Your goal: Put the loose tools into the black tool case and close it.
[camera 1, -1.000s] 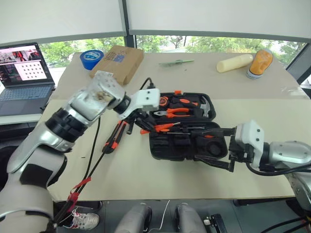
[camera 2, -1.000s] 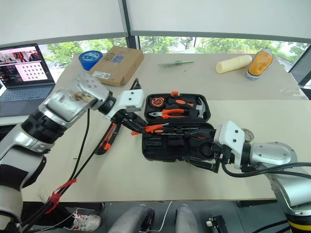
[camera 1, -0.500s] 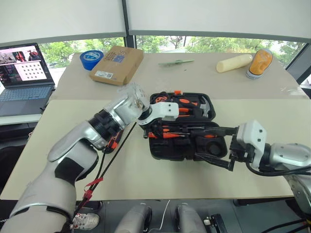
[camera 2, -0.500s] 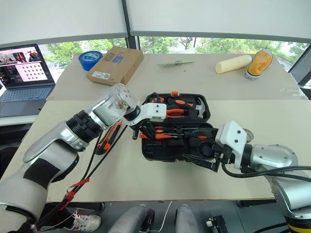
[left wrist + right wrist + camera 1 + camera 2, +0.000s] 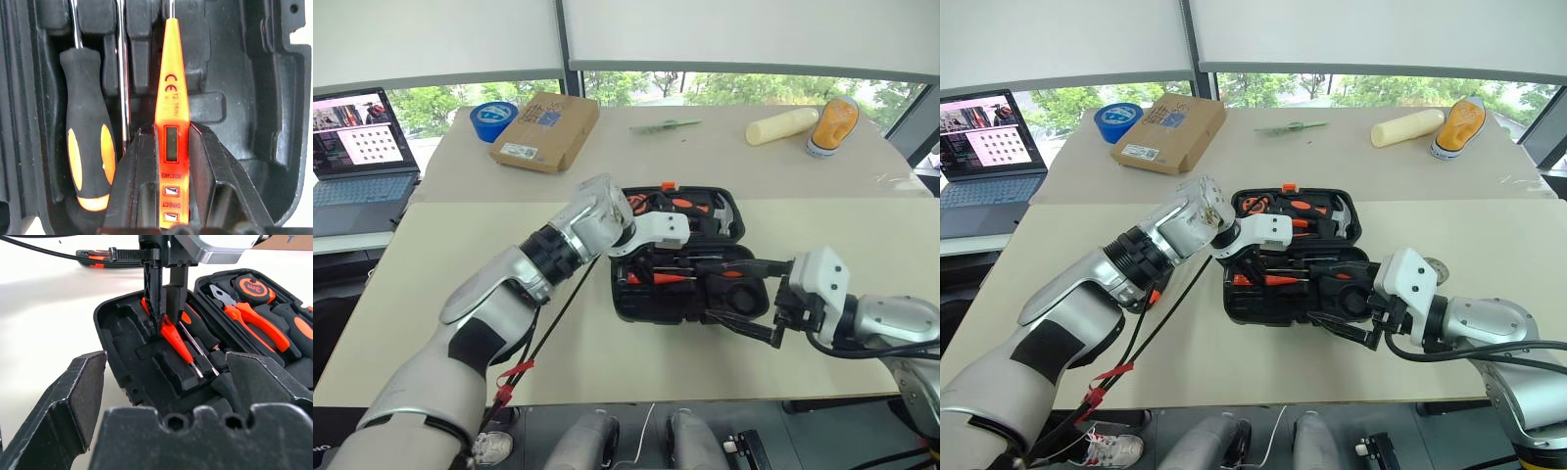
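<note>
The left gripper [image 5: 172, 205] has its jaws pinched narrow on the flat sides of the slim orange tester screwdriver [image 5: 171, 122], a light, stiff, slippery plastic piece lying over a slot of the black tool case [image 5: 636, 299], while the right gripper [image 5: 744, 299] waits wide at the case's near edge.

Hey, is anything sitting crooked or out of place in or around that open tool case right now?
One thing: the utility knife lies on the table beside the black tool case, not packed. The tester screwdriver is held in the left gripper, lined up over a slot beside a seated screwdriver. Nothing looks spilled or damaged.
</note>
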Motion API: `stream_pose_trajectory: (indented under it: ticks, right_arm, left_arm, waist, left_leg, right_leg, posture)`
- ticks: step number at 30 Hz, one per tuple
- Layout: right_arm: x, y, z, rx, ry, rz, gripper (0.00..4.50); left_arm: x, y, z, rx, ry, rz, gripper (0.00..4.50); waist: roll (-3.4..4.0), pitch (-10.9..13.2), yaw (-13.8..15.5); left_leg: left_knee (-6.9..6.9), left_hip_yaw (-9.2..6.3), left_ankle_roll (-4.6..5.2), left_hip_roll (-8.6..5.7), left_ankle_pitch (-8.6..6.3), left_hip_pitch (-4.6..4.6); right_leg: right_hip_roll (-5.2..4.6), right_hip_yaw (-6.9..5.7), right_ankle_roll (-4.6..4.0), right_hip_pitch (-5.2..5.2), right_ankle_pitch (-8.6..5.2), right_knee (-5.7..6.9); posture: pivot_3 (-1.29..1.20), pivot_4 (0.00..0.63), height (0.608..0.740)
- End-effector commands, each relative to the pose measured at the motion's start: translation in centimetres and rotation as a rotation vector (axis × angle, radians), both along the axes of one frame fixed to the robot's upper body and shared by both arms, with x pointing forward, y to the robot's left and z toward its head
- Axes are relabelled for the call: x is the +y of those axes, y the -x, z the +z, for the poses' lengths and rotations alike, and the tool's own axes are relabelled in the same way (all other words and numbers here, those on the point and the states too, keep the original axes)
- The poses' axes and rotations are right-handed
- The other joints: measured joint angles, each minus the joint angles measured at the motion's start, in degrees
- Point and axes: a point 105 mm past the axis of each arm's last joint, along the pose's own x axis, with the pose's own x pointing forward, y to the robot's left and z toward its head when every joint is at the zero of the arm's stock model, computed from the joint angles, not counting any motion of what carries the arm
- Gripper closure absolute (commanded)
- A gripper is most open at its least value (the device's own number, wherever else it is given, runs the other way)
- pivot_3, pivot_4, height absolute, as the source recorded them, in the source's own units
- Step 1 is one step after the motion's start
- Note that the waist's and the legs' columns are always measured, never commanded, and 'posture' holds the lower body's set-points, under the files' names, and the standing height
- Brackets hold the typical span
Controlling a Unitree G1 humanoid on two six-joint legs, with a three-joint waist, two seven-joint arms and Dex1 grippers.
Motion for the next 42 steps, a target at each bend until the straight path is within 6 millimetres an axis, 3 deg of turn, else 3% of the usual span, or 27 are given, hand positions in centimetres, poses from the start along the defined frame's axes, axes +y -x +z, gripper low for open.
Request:
stream_pose_trajectory:
  ticks: [1,16,20,22,29,33,36,37,38,39,42]
  right_arm:
    - [0.2,0.3,1.1,-0.060,-0.007,0.006,0.00]
    - [0.5,0.1,1.1,-0.065,-0.013,0.013,0.00]
    - [0.5,0.1,1.0,-0.062,-0.012,0.017,0.00]
    - [0.6,0.0,1.0,-0.061,-0.013,0.021,0.00]
    - [0.6,0.1,0.8,-0.047,-0.012,0.031,0.00]
    - [0.6,0.1,0.7,-0.043,-0.011,0.031,0.00]
    - [0.5,0.1,0.8,-0.041,-0.010,0.030,0.00]
    - [0.5,0.1,0.8,-0.040,-0.010,0.030,0.00]
    - [0.4,0.1,0.8,-0.038,-0.010,0.030,0.00]
    - [0.4,0.1,0.7,-0.036,-0.009,0.030,0.00]
    - [0.4,-0.1,0.7,-0.033,-0.009,0.026,0.00]
  left_arm:
    - [0.9,-0.2,0.1,-0.010,-0.048,0.001,4.08]
    - [1.0,-1.3,-0.2,-0.034,-0.048,0.103,4.08]
    - [1.0,-0.7,-0.3,-0.003,-0.041,0.085,4.08]
    - [0.9,-0.5,0.2,-0.017,-0.017,0.058,3.08]
    - [1.6,1.3,3.3,-0.042,0.087,-0.024,0.70]
    - [2.1,1.9,6.3,-0.083,0.300,-0.031,0.70]
    - [3.3,1.6,7.3,-0.097,0.479,0.012,0.70]
    - [3.9,1.5,7.1,-0.095,0.524,0.024,1.22]
    - [4.4,1.4,6.7,-0.098,0.559,0.031,1.36]
    - [4.5,1.6,6.7,-0.113,0.645,-0.002,1.81]
    - [5.6,0.1,5.2,-0.148,0.841,0.129,2.94]
  waist:
    - [0.00,0.0,-0.1]
    - [0.01,0.0,-0.3]
    - [0.01,0.0,-0.3]
    - [0.01,0.0,-0.4]
    - [0.01,0.0,-0.3]
    - [0.02,0.0,-0.2]
    - [0.04,0.0,-0.1]
    - [0.04,0.0,-0.2]
    - [0.04,0.0,-0.2]
    - [0.04,0.0,-0.2]
    - [0.08,0.0,0.0]
  left_leg:
    - [0.00,0.00,0.00,0.01,0.00,0.00]
    - [-0.03,0.01,0.01,0.03,-0.01,0.13]
    - [-0.03,0.01,0.01,0.03,-0.01,0.13]
    - [-0.03,0.01,0.00,0.03,-0.01,0.11]
    - [-0.01,0.02,-0.01,0.03,0.00,0.06]
    - [-0.02,0.02,-0.02,0.03,0.01,0.06]
    - [-0.01,0.02,-0.04,0.04,0.02,0.10]
    - [-0.01,0.02,-0.04,0.04,0.02,0.14]
    - [-0.02,0.02,-0.05,0.05,0.02,0.16]
    - [-0.03,0.01,-0.06,0.04,0.03,0.19]
    - [-0.04,0.02,-0.06,0.04,0.03,0.25]
  right_leg:
    - [0.01,0.00,0.00,0.00,0.00,0.00]
    - [0.04,0.02,0.00,0.08,0.00,0.02]
    - [0.04,0.03,0.00,0.08,0.00,0.02]
    - [0.04,0.05,0.00,0.06,0.00,0.03]
    - [0.04,0.06,0.00,0.00,0.00,0.06]
    - [0.04,0.06,0.00,-0.02,0.00,0.06]
    - [0.04,0.05,-0.01,0.00,0.00,0.04]
    - [0.04,0.05,-0.01,0.02,0.00,0.05]
    - [0.04,0.05,-0.01,0.04,0.00,0.05]
    - [0.04,0.05,-0.01,0.05,0.00,0.05]
    - [0.02,0.05,-0.02,0.09,0.01,0.04]
  posture:
    - [0.00,0.150,0.735]
    - [0.00,0.150,0.735]
    - [0.00,0.150,0.735]
    - [0.00,0.150,0.735]
    - [0.00,0.150,0.735]
    - [0.00,0.150,0.735]
    - [0.00,0.150,0.735]
    - [0.00,0.150,0.735]
    - [0.00,0.150,0.735]
    - [0.00,0.150,0.735]
    - [0.00,0.150,0.735]
